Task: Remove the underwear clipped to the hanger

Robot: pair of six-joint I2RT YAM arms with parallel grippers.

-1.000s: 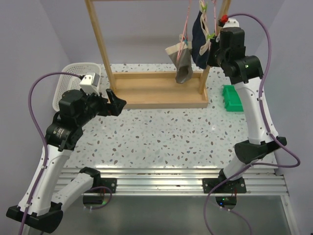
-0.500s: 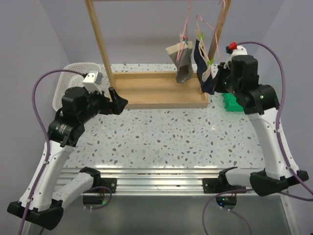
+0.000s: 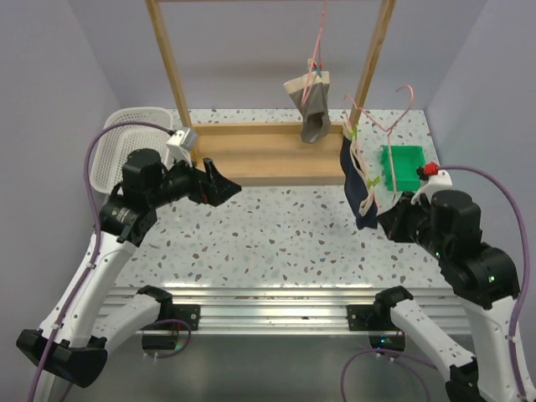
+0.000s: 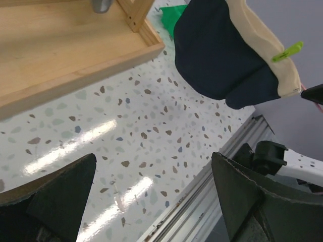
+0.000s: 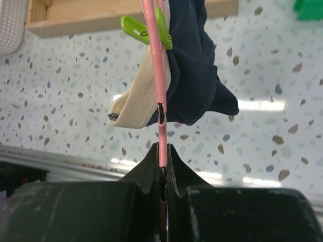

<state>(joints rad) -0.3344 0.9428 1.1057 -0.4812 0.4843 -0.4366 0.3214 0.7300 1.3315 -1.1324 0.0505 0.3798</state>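
The dark navy briefs with a tan waistband hang by green clips from a pink wire hanger. My right gripper is shut on the hanger's wire and holds it off the rack, above the table's right side. The right wrist view shows the navy briefs and a green clip. The grey briefs hang from a second pink hanger on the wooden rack. My left gripper is open and empty, left of the navy briefs.
The wooden rack stands at the back on its tray base. A white basket sits at the far left. A green box lies at the right, behind the held hanger. A metal rail runs along the near edge.
My right arm has carried the hanger with the navy briefs off the rack, down and toward the near right. My left gripper has moved a little to the right.
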